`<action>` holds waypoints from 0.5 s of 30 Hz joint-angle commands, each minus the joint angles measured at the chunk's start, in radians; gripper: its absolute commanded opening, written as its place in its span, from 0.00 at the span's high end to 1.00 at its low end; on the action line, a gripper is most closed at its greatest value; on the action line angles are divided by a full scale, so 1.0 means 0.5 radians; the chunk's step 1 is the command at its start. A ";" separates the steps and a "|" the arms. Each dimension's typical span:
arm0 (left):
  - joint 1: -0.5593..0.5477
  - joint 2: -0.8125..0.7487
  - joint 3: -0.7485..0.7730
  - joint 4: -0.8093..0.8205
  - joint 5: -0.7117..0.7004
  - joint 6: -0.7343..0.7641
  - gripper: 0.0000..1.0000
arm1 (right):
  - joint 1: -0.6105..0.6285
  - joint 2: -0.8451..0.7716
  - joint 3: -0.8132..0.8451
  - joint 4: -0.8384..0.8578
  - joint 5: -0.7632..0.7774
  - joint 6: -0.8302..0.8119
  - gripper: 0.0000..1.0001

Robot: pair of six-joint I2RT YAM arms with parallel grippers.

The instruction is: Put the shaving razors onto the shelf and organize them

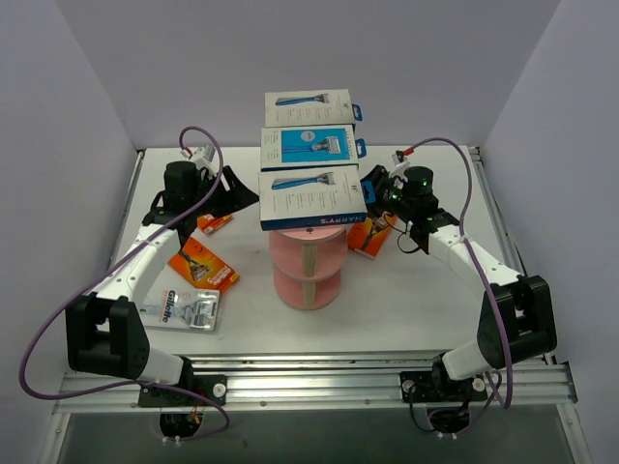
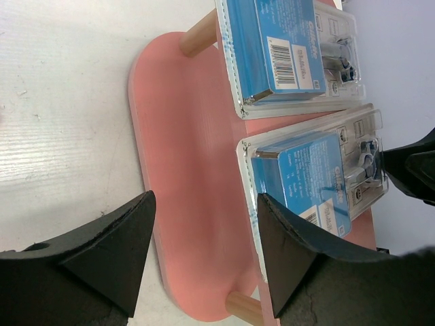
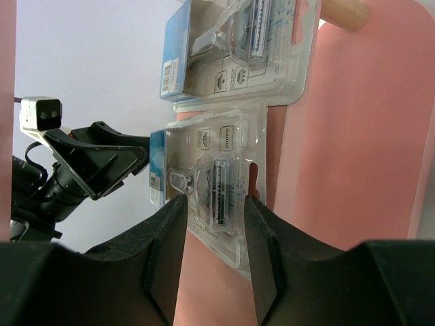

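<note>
The pink shelf (image 1: 308, 275) stands in the middle of the surface (image 1: 406, 309). Three razor packs lie flat in a row on its top tier: a white pack (image 1: 309, 104) at the far end, a blue pack (image 1: 308, 147) in the middle and a Harry's pack (image 1: 311, 198) at the near end.

Just left of the shelf, the left claw (image 1: 235, 193) gapes wide and holds nothing. On the shelf's right, the right claw (image 3: 214, 200) stands narrow astride the blister of a blue pack on the tier below the top; whether it pinches, I cannot tell.

An orange pack (image 1: 203, 268) and a Gillette pack (image 1: 189, 309) lie on the surface left of the shelf.
</note>
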 commanded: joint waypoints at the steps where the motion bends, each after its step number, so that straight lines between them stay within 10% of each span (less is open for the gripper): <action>1: 0.015 -0.087 0.041 0.031 0.038 0.032 0.30 | 0.013 -0.092 -0.018 0.155 -0.068 0.034 0.66; 15: 0.018 -0.093 0.038 0.034 0.044 0.029 0.30 | -0.020 -0.110 -0.049 0.164 -0.080 0.053 0.83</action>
